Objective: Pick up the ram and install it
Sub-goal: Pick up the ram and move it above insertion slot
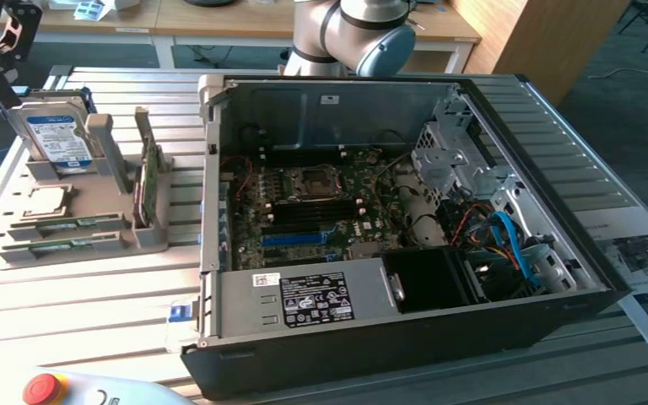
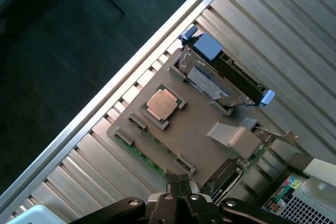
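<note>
The slatted table (image 1: 77, 312) bears an open computer case (image 1: 414, 337). Beside the case, at the exterior view's left, a grey holder (image 1: 149, 239) carries a hard drive (image 1: 60, 139), standing upright. The ram (image 1: 71, 224) stands on its long edge in a holder slot just beside the CPU (image 1: 45, 201). The gripper (image 2: 178, 181) hangs above the holder, fingers clenched together, grasping nothing.

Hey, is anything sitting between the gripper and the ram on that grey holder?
Nothing visible does. The shut gripper hangs above the grey holder, and the ram stands on edge in its slot, uncovered. The hard drive stands elsewhere on the holder, apart from it.
</note>
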